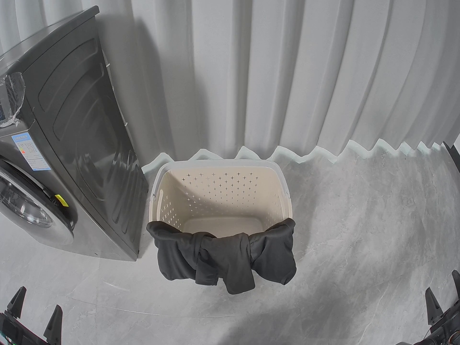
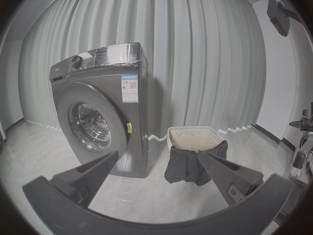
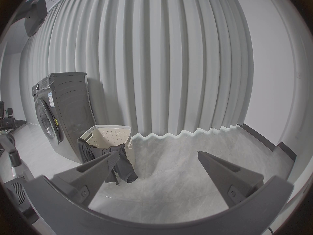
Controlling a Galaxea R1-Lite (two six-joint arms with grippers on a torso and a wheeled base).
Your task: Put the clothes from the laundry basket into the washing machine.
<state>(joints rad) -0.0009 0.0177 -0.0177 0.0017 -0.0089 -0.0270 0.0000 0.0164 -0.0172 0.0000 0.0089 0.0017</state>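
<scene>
A: Why does the dark grey cloth garment hang at lower centre of the head view?
B: It's draped over the near rim of the cream perforated plastic laundry basket, probably easy to pinch there.
A: And the grippers?
B: The left gripper is lower left, the right gripper lower right. Both have fingers apart and empty, well clear of the garment. The grey front-loading washing machine stands left of the basket, and its round door looks slightly ajar.

The pale grey marbled floor carries a dark grey washing machine at the left, with a cream laundry basket just beside it.
</scene>
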